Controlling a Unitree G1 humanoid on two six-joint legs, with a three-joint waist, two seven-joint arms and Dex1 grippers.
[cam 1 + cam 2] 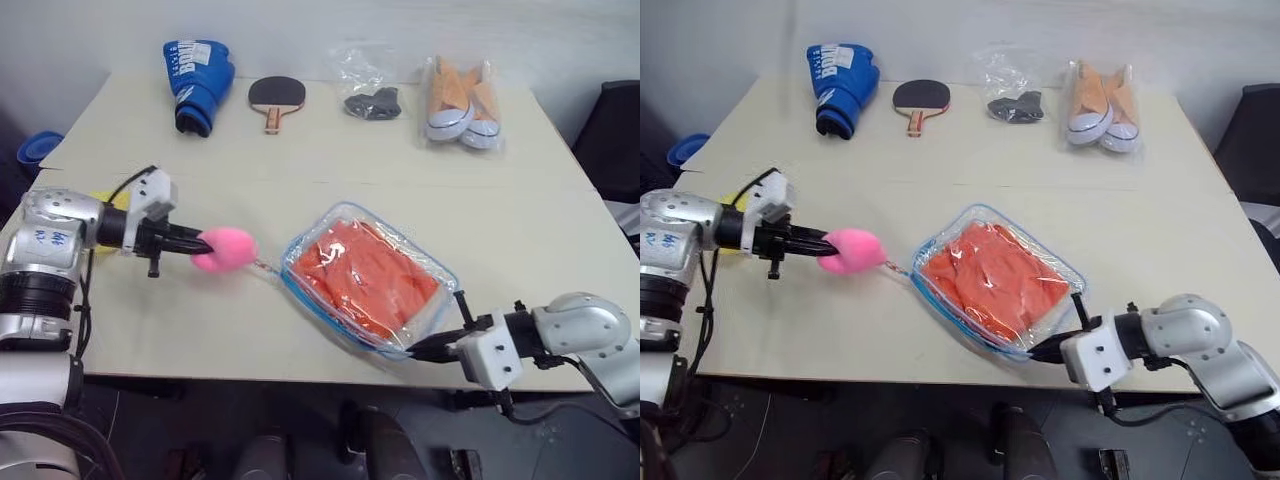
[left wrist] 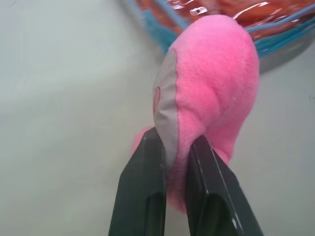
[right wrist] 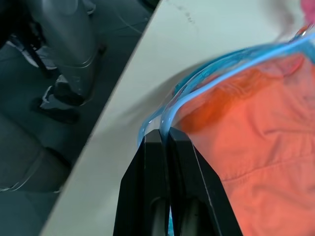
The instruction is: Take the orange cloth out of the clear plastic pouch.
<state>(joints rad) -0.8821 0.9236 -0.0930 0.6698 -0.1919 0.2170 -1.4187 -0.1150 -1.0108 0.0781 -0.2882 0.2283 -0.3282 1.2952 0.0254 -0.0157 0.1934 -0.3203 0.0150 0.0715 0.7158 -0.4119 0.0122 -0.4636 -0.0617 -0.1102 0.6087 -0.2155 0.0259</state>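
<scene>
beige table, pouch at near edge, dark floor below.

Cloth inside pouch; charm left of pouch; glove, paddle, shoes behind pouch.

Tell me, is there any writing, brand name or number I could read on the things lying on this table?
Blue boxing glove: white lettering, partly legible as "BOXING".
Table tennis paddle, pink plush charm, clear plastic pouch with the orange cloth, the bag of orange-and-white shoes and the bag with a dark item: no text visible.
</scene>
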